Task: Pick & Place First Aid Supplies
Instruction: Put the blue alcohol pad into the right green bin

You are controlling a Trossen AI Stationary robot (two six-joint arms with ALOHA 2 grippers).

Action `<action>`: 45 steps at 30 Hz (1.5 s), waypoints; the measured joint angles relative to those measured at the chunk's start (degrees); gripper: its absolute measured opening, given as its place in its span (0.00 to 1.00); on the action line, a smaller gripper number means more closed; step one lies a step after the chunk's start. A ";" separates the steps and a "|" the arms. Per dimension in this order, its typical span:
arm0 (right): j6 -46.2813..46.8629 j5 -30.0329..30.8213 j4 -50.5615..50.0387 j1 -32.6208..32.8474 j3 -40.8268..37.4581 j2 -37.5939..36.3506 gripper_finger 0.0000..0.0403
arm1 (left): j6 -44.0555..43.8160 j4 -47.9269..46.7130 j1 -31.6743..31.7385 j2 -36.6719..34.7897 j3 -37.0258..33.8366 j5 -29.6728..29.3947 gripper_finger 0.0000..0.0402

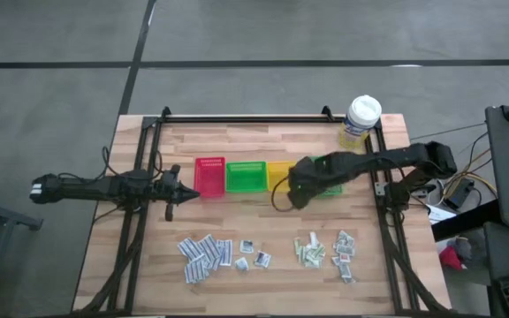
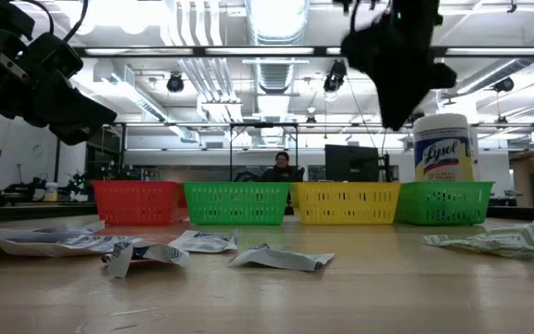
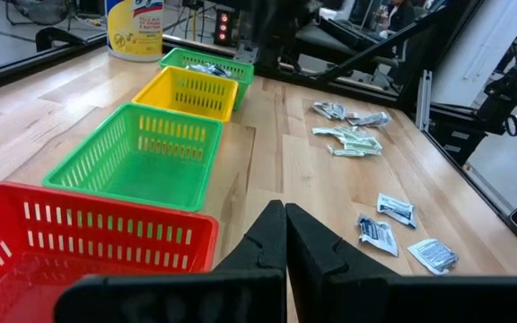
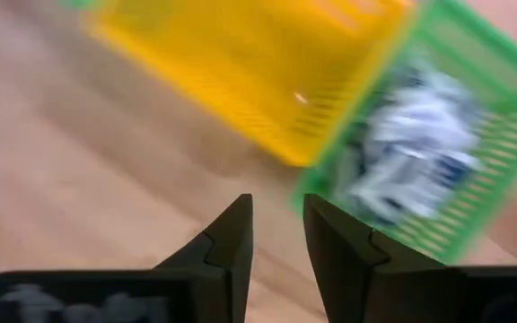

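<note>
The first aid supplies lie flat on the wooden table in two loose heaps, a white-blue one (image 1: 206, 254) and a pale green and grey one (image 1: 325, 250). More sachets (image 4: 416, 152) sit inside the right-hand green bin (image 4: 474, 135). My right gripper (image 4: 276, 235) hangs above the table, in front of the yellow bin (image 1: 280, 173) and that green bin. It points down, open, with nothing between its fingers. My left gripper (image 3: 284, 233) is shut and empty beside the red bin (image 1: 209, 177).
Four small bins stand in a row across the table's middle: red, green (image 1: 246, 176), yellow, green. A wipes tub (image 1: 360, 121) stands at the far right corner. Black frame rails (image 1: 140, 221) run along both sides. Bare wood lies between the two heaps.
</note>
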 joint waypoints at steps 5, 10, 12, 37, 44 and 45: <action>-4.74 0.02 10.07 6.41 0.45 0.00 0.21 | 0.01 0.00 0.00 0.00 0.00 0.00 0.00; -12.79 0.02 21.68 11.51 -0.86 0.00 0.19 | 0.00 0.00 0.00 0.00 0.00 0.00 0.00; -16.70 0.02 25.37 13.36 -1.42 0.00 0.18 | -0.02 0.00 -0.02 0.00 0.00 0.00 0.00; -29.92 -5.92 43.11 20.46 -2.29 11.97 0.24 | -0.23 0.00 0.00 0.20 0.00 -0.02 0.00; -27.55 -7.56 42.99 20.46 -2.04 13.54 0.29 | -0.21 0.00 -0.01 0.26 0.00 -0.02 0.00; -27.55 -7.56 43.04 20.46 -1.67 13.62 0.30 | -0.22 0.00 0.00 0.26 0.00 -0.02 0.00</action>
